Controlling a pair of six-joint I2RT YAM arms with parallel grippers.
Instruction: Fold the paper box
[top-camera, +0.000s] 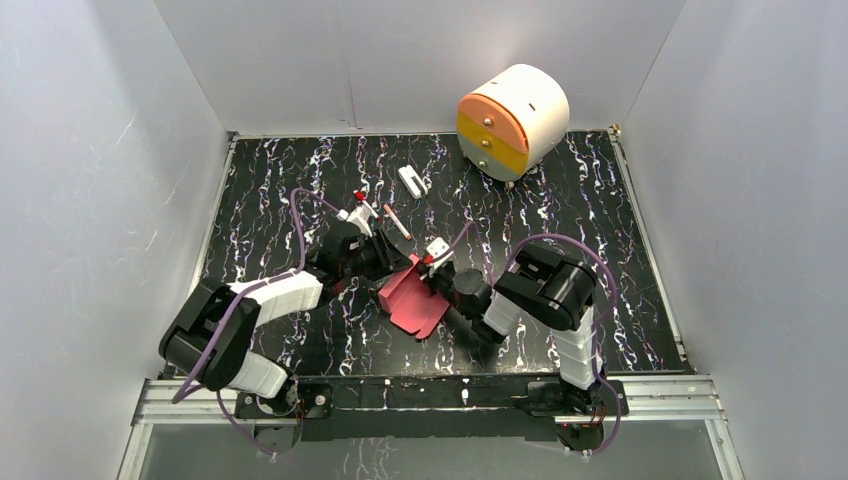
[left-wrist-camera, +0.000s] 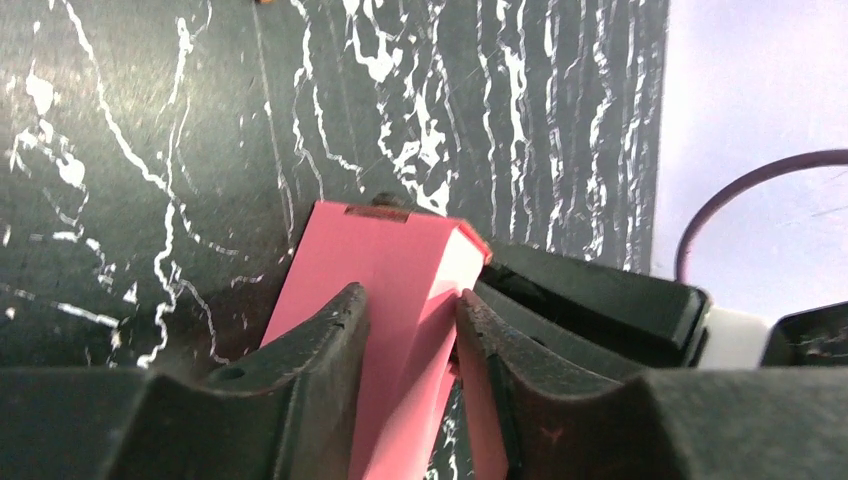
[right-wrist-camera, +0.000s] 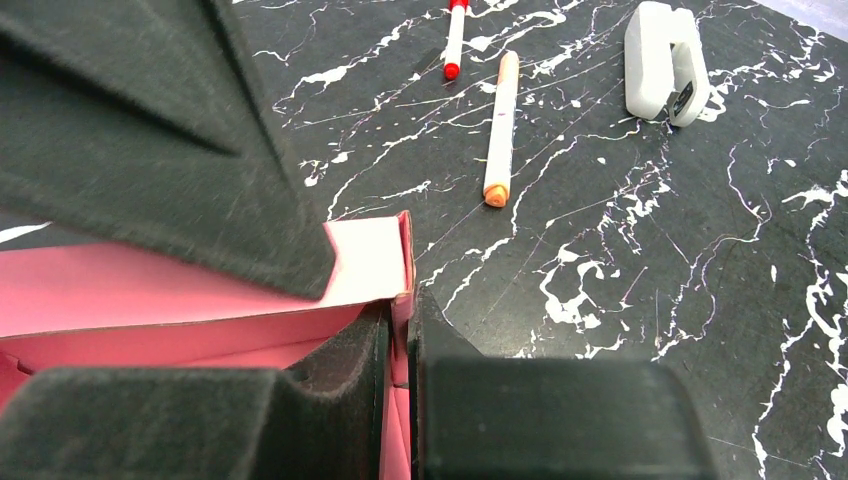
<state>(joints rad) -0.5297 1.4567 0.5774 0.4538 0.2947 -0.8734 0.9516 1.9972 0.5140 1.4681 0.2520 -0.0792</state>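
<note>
Only my right claw grips the box (top-camera: 408, 298) — centre of the top view.
My left claw (left-wrist-camera: 410, 300) is partly open over a raised fold of the pink card; my right claw (right-wrist-camera: 398, 330) pinches a thin wall at its corner — a pen (right-wrist-camera: 500, 130) lies apart, higher up.

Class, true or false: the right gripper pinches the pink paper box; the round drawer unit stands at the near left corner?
No: top view shows the round drawer unit at the far right corner; the right gripper does pinch the paper box.
</note>
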